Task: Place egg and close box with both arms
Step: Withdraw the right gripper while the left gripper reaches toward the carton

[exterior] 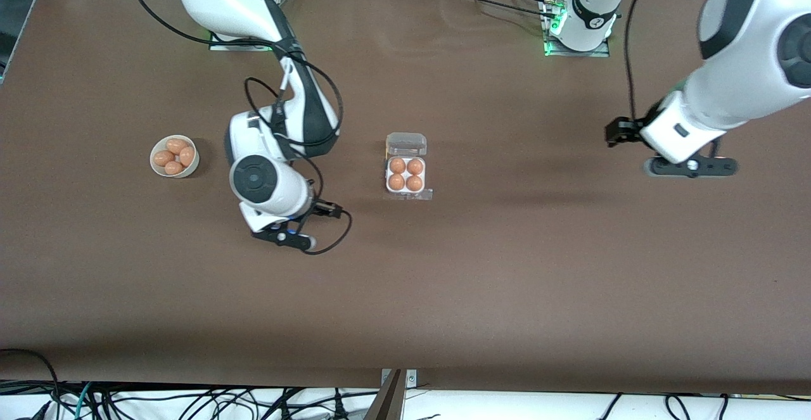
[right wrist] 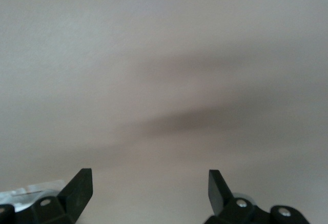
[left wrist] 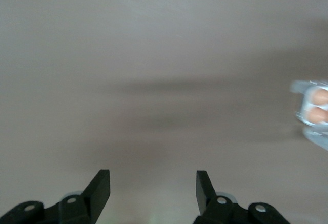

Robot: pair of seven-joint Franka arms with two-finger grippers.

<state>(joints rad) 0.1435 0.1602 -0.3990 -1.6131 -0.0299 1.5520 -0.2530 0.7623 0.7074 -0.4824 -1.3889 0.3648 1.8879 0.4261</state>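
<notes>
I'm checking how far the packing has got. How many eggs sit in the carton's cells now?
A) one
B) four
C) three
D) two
B: the front view shows all four cells of the box filled with orange-brown eggs, its clear lid still open; both grippers, left and right, are open and empty over bare table.

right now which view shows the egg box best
The front view: the box shows whole, four eggs in its white tray and the clear lid open. The left wrist view catches only a blurred edge of it with two eggs. The right wrist view shows at most a pale blurred corner, too unclear to name.
</notes>
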